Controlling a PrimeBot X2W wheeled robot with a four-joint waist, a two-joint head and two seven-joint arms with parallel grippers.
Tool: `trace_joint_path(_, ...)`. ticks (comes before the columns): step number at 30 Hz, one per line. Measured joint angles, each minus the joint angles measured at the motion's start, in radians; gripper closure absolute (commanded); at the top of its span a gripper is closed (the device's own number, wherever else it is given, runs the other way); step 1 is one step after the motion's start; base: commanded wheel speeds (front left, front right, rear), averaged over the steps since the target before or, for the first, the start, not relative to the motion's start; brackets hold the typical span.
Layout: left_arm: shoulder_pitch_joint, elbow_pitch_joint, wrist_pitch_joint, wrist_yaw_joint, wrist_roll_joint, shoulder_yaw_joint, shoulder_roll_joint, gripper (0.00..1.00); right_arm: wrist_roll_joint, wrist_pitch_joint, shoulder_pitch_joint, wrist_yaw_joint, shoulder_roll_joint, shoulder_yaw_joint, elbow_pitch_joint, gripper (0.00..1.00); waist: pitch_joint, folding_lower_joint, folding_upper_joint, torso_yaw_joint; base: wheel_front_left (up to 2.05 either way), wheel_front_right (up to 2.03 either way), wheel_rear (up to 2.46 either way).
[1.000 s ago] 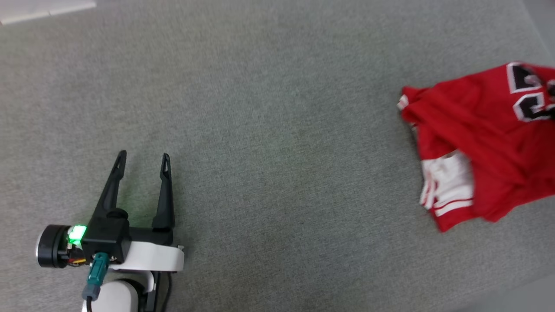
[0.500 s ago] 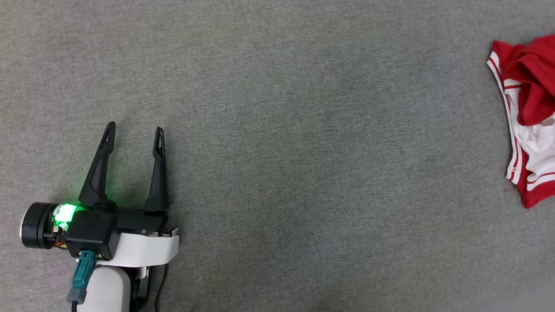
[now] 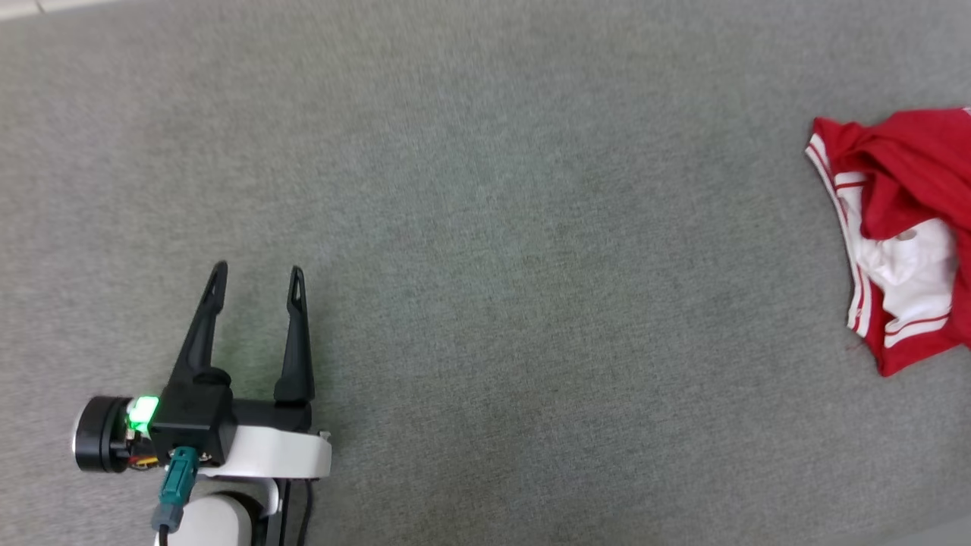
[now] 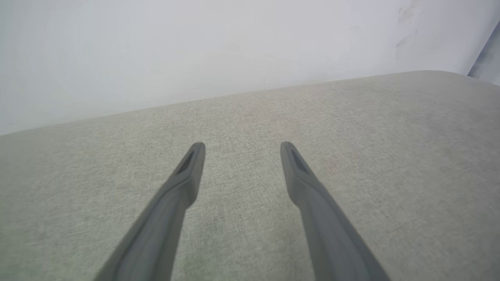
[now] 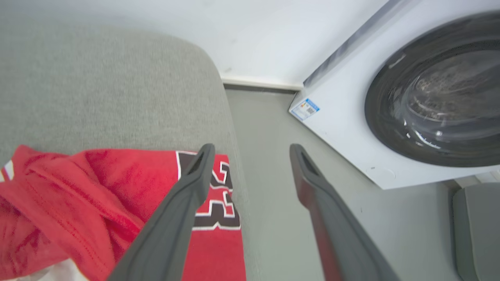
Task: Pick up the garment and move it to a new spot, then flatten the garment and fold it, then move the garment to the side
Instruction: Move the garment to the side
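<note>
Garment (image 3: pixel 903 174) bunched on grey cushion (image 3: pixel 485 227), well off to the right of left claw (image 3: pixel 258 268), whose fingers are apart and empty. Right claw (image 5: pixel 253 146), also spread and empty, hangs by the numbered edge, heap lying left of its fingers: the nearer arm, I judge.

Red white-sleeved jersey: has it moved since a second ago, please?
Yes; the red white-sleeved jersey shifted rightward, farther from the pale strip at the view's top-left.

1x garment (image 3: pixel 906 155), 1x washer (image 5: pixel 410 101)

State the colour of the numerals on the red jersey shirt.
Black numerals, white-outlined, best in right wrist view.
</note>
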Motion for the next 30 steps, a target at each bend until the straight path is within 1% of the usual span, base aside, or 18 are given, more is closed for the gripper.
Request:
trace_joint_path(2, 0.019, 0.004, 0.0, 0.006, -0.002, 0.0, -0.009, 0.0, -0.046, -0.091, 0.0, 0.0, 0.008, -0.04, -0.015, 0.0, -0.036, 0.0, 0.0, 0.005, 0.0, 0.0, 0.0)
trace_joint_path(4, 0.043, 0.007, 0.0, 0.008, -0.01, 0.003, -0.014, 0.0, -0.095, -0.173, 0.004, 0.0, 0.034, -0.06, -0.038, 0.0, -0.074, -0.0001, 0.0, 0.011, 0.0, 0.0, 0.0)
trace_joint_path(10, 0.115, 0.013, 0.0, 0.017, -0.018, 0.007, -0.034, 0.0, -0.228, -0.405, 0.057, 0.0, 0.155, -0.145, -0.131, 0.0, -0.186, -0.0002, 0.0, 0.034, 0.0, 0.0, 0.0)
trace_joint_path(13, 0.141, 0.018, 0.0, 0.018, -0.019, 0.008, -0.041, 0.0, -0.279, -0.488, 0.117, 0.0, 0.23, -0.18, -0.204, 0.0, -0.234, -0.0002, 0.0, 0.052, 0.0, 0.0, 0.0)
trace_joint_path(18, 0.166, 0.029, 0.0, 0.02, -0.027, 0.012, -0.051, 0.0, -0.317, -0.537, 0.245, 0.0, 0.37, -0.234, -0.357, 0.0, -0.294, -0.0002, 0.0, 0.091, 0.0, 0.0, 0.0)
trace_joint_path(23, 0.187, 0.037, 0.0, 0.022, -0.03, 0.023, -0.059, 0.0, -0.328, -0.546, 0.401, 0.0, 0.492, -0.244, -0.509, 0.0, -0.338, -0.0003, 0.0, 0.134, 0.0, 0.0, 0.0)
trace_joint_path(26, 0.192, 0.039, 0.0, 0.021, -0.035, 0.031, -0.062, 0.0, -0.337, -0.549, 0.489, 0.0, 0.549, -0.231, -0.582, 0.0, -0.359, -0.0003, 0.0, 0.156, 0.0, 0.0, 0.0)
trace_joint_path(30, 0.207, 0.049, 0.0, 0.016, -0.035, 0.035, -0.066, 0.0, -0.342, -0.549, 0.608, 0.0, 0.612, -0.222, -0.611, 0.0, -0.385, -0.0003, 0.0, 0.18, 0.0, 0.0, 0.0)
